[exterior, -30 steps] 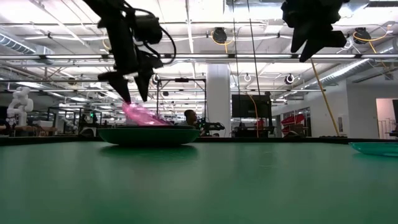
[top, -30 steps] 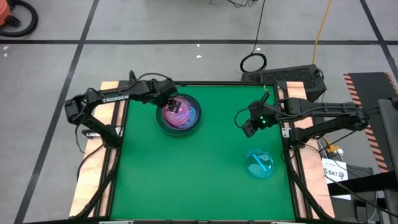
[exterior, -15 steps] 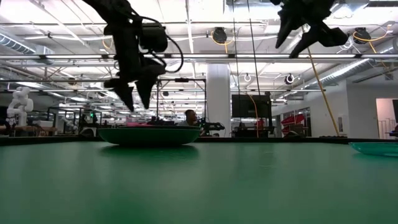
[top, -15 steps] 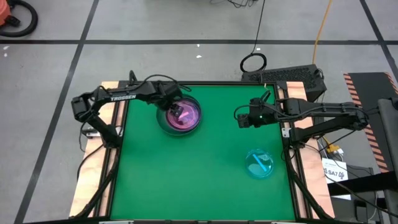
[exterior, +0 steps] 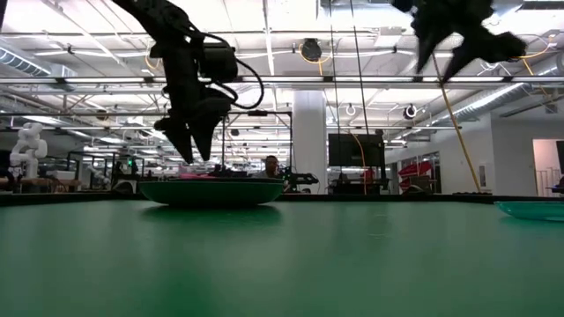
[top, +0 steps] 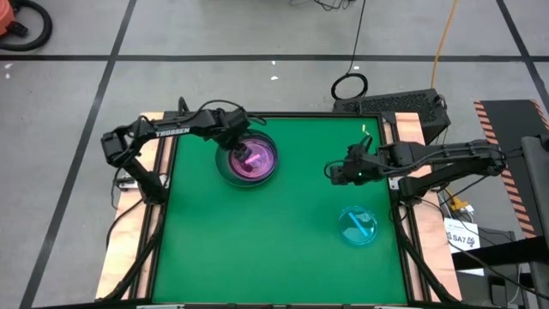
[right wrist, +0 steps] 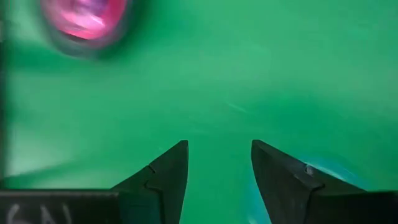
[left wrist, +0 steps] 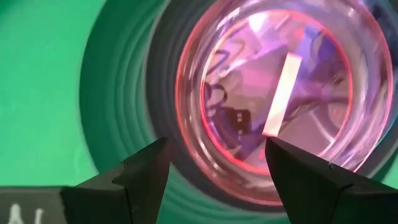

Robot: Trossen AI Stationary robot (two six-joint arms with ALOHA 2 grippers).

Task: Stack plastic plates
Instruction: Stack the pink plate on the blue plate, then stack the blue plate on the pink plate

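A stack of plates (top: pixel 249 161) stands on the green table's far-left part. A dark green plate (left wrist: pixel 124 93) is at the bottom, with translucent pink plates (left wrist: pixel 273 93) nested in it. It also shows in the low view (exterior: pixel 211 190). My left gripper (top: pixel 244 154) (exterior: pixel 192 151) (left wrist: pixel 217 168) hovers open just above the stack, touching nothing. Translucent cyan plates (top: pixel 358 226) (exterior: pixel 533 210) (right wrist: pixel 323 167) lie near the table's right edge. My right gripper (top: pixel 337 172) (right wrist: pixel 219 155) is open in the air, beyond them toward the far edge.
The green mat's middle and near-left part are bare. Wooden rails (top: pixel 159 172) border the table's left and right sides. A black keyboard-like unit (top: pixel 395 105) sits beyond the far-right corner. Cables lie on the floor behind the table.
My left gripper has let go of a translucent pink plate. The plate stood tilted on the stack a second ago and now lies flat in it. The gripper has moved down a little above the stack. My right gripper has turned and shifted toward the near edge and the cyan plates.
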